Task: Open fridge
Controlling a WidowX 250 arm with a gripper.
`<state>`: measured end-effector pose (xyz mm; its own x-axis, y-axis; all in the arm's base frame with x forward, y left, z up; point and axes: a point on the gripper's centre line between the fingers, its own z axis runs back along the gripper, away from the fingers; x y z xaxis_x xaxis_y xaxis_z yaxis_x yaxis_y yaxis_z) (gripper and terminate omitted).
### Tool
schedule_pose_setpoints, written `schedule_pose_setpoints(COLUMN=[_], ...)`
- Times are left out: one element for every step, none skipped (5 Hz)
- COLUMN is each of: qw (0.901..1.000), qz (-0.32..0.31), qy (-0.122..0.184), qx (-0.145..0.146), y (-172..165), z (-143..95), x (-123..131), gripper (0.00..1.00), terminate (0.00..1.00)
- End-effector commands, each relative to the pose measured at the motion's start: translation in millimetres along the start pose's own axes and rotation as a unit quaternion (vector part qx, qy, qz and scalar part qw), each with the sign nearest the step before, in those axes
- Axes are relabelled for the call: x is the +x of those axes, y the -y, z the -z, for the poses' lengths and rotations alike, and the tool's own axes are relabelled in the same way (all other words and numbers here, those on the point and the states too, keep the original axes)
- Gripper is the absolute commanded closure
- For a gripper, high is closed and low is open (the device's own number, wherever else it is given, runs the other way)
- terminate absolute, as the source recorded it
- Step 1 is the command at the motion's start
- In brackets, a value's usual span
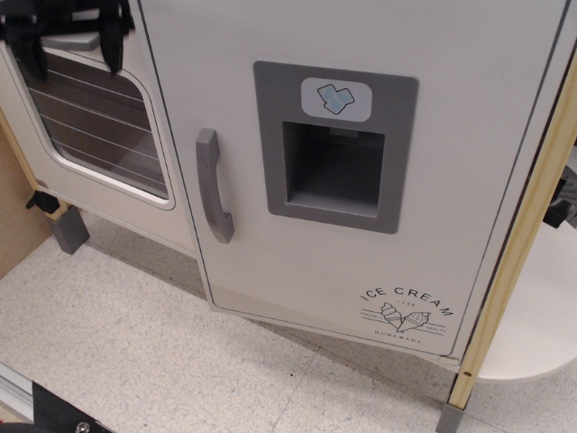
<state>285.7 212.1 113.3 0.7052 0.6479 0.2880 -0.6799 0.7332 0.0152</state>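
- The floor (135, 343) is pale speckled tile, and a big white toy kitchen stands on it.
- The black gripper (72, 36) is up in the top left corner. Only its two dark fingers (113, 45) hang down into view.
- The two fingers are apart, with a grey bar between them. I cannot tell if the gripper is open or closed on something, because most of it is cut off.
- Under the gripper is the small oven door (95, 126), white with a window and wire racks inside.
- Just right of the oven door is the fridge (379, 180), a large white door that fills most of the view.
- The fridge's grey handle (213, 185) stands up and down near its left edge, apart from the gripper.
- A grey ice recess (334, 144) with an ice-cube picture sits in the middle of the door.
- The "ICE CREAM" logo (406, 314) is low on the right.
- The fridge door's bottom left edge juts out a bit in front of the oven.
- A wooden post (518, 244) runs down the right side.
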Motion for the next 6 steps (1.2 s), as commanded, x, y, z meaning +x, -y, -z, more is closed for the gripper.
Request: schedule_pose_setpoints(qw=[0.9987, 0.9968, 0.9968, 0.996, 0.9938, 0.9897], qz=[0.001, 0.017, 0.017, 0.04, 0.076, 0.115], qy=[-0.008, 0.0, 0.01, 0.01, 0.001, -0.011], qx=[-0.051, -0.078, -0.077, -0.079, -0.082, -0.086], y=[12.4, 29.7, 55.9, 61.7, 56.8, 47.1], z=[-34.7, -51.3, -58.9, -67.6, -78.5, -85.9], x=[6.4, 3.6, 2.6, -5.9, -24.9, -43.8], gripper=[0.0, 0.0, 0.0, 0.0, 0.0, 0.0], terminate=[0.0, 0.0, 0.0, 0.0, 0.0, 0.0])
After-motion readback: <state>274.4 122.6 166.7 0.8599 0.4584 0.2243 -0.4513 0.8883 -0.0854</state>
